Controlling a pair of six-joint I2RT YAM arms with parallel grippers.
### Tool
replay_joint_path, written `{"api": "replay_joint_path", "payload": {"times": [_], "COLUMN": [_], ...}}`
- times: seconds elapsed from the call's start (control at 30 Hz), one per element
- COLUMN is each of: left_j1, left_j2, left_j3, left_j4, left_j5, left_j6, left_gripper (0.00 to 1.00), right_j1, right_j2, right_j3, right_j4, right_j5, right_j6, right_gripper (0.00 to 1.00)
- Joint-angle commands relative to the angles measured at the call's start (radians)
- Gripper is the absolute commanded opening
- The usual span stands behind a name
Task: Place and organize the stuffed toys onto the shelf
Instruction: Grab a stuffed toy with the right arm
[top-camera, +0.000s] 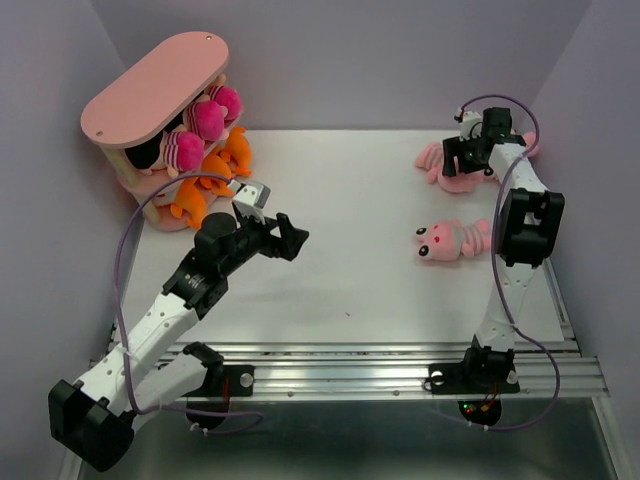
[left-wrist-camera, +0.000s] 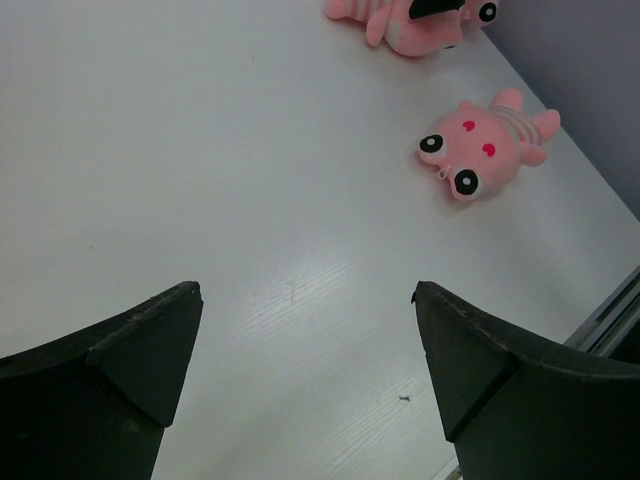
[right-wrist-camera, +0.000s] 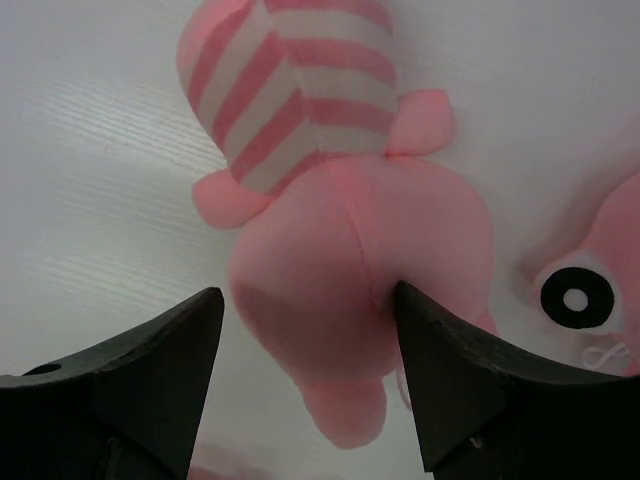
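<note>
My right gripper (right-wrist-camera: 308, 300) straddles the head of a light pink striped stuffed toy (right-wrist-camera: 340, 220) lying at the far right of the table. Its right finger (right-wrist-camera: 435, 350) presses into the plush, while the left finger stands a little apart from it. A second pink toy (right-wrist-camera: 590, 290) lies right beside it. Another pink striped toy (top-camera: 450, 240) lies alone nearer the front (left-wrist-camera: 480, 150). The pink shelf (top-camera: 150, 90) at the far left holds magenta-clothed dolls (top-camera: 205, 118) and orange toys (top-camera: 200, 195). My left gripper (top-camera: 285, 237) hangs open and empty over the mid-left table (left-wrist-camera: 305, 295).
The white table (top-camera: 350, 200) ends in purple walls at the back and sides. A metal rail (top-camera: 400, 365) runs along the near edge by the arm bases. My right arm (top-camera: 520, 240) stands just right of the lone pink toy.
</note>
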Motion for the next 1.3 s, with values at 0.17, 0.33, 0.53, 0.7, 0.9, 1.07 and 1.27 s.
{"api": "replay_joint_path", "payload": {"times": [0.17,0.33,0.53,0.7,0.9,1.07,1.27], "left_j1": [-0.001,-0.002,-0.002,-0.002,-0.002,-0.002,-0.002], "left_j2": [-0.076,-0.079,-0.110,-0.130,-0.128,-0.122,-0.125], "left_j3": [-0.125,-0.202,-0.279,-0.340,-0.347,-0.334,-0.330], "left_j4": [0.132,0.218,0.287,0.336,0.352,0.353,0.324], "left_j5": [0.046,0.106,0.128,0.151,0.166,0.166,0.172], "left_j6": [-0.128,-0.230,-0.330,-0.372,-0.364,-0.364,-0.367], "left_gripper": [0.99,0.99,0.99,0.99,0.99,0.99,0.99], "right_j1": [0.011,0.011,0.011,0.048,0.172,0.328,0.483], "right_j2": [-0.011,-0.095,-0.281,-0.456,-0.592,-0.726,-0.845], "right_j3": [-0.073,-0.164,-0.315,-0.400,-0.533,-0.650,-0.773], "right_j4": [0.049,0.090,0.135,0.028,-0.167,-0.171,-0.120], "right_j5": [0.079,0.008,-0.205,-0.450,-0.552,-0.480,-0.379], "right_j6": [-0.054,-0.064,-0.118,-0.233,-0.462,-0.496,-0.453], "right_gripper": [0.25,0.04,0.01,0.01,0.01,0.01,0.01]}}
